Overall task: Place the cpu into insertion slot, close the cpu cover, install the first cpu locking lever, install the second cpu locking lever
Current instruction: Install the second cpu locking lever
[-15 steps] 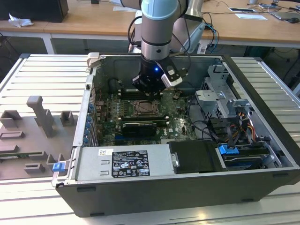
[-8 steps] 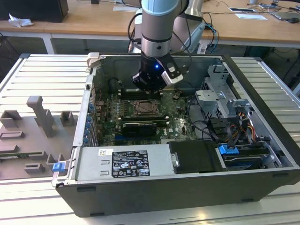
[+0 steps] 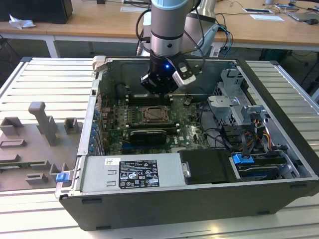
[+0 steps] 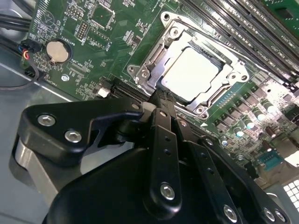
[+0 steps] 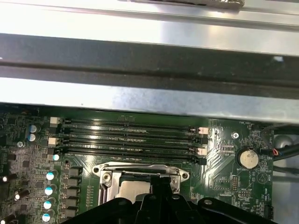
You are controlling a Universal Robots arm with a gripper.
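The gripper point(image 3: 158, 85) hangs inside the open computer case point(image 3: 279, 149), low over the green motherboard point(image 3: 187, 130). In the second wrist view its two black fingers point(image 4: 161, 105) are pressed together into one narrow tip, and they pinch nothing. This tip stands right at the edge of the cpu socket point(image 4: 187, 70), at or just above its metal frame; whether it touches the frame, I cannot tell.

The cpu point(image 4: 191, 72) lies flat in the socket, just ahead of the fingertips. Its pale face shows through the square opening of the cpu cover point(image 4: 161, 46), which lies down flat around it. In the first wrist view the cpu point(image 5: 133, 189) is directly under the gripper point(image 5: 161, 184), partly hidden by it, and the cpu cover point(image 5: 140, 169) frames it.

The locking levers I cannot make out clearly.

Beyond the socket, away from the gripper, run the long black memory slots point(image 5: 131, 137). A round coin battery point(image 5: 247, 157) sits on the board to one side of the gripper. In the exterior view a long black card point(image 3: 147, 135) lies on the board beside the socket, on the near side from the gripper.
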